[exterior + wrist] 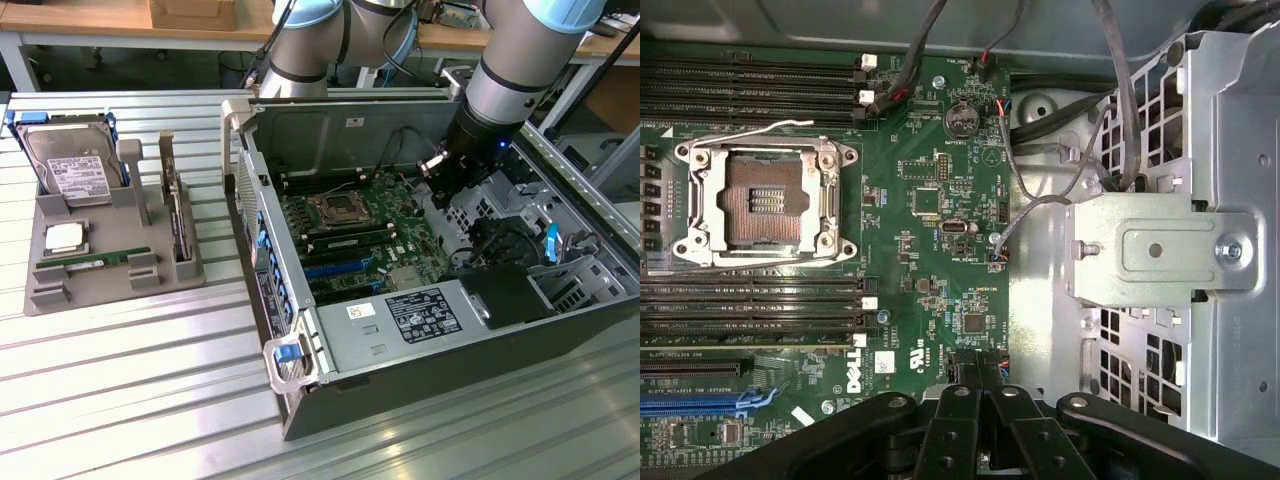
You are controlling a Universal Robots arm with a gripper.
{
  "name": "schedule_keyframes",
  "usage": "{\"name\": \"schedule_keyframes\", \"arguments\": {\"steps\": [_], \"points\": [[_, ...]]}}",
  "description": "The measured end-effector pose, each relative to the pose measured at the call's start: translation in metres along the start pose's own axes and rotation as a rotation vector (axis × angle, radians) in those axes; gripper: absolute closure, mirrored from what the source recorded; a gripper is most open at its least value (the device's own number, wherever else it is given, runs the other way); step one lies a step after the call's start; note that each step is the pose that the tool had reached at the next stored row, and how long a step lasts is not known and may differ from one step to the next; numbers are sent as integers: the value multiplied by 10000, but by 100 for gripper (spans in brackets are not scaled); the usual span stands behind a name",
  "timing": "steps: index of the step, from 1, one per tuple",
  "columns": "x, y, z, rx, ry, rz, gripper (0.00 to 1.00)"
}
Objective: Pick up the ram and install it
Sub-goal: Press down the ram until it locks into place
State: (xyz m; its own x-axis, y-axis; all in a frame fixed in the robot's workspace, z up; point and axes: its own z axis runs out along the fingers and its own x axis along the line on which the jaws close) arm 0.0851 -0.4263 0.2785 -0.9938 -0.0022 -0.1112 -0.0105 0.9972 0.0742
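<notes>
The ram (95, 262) is a thin green stick lying flat in a grey holder tray (118, 290) at the exterior view's left, outside the computer. My gripper (441, 188) hangs inside the open computer case (420, 330), over the green motherboard (385, 215), far from the ram. In the wrist view my gripper (980, 385) is shut with nothing between its black fingers (952, 425). Below it lie the motherboard (940, 200), the open processor socket (765, 200) and rows of black memory slots (750, 300).
On the tray also sit a silver hard drive (68, 168), a square silver processor chip (64, 237) and an upright card (178, 225). Cables (1060, 190) and a metal bracket (1160, 250) lie beside the motherboard. The case stands on a ribbed metal table (140, 380).
</notes>
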Motion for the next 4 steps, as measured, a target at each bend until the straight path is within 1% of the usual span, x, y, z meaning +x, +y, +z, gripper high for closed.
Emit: {"name": "schedule_keyframes", "arguments": {"steps": [4], "points": [[0, 0, 0, 0, 0, 0, 90]]}}
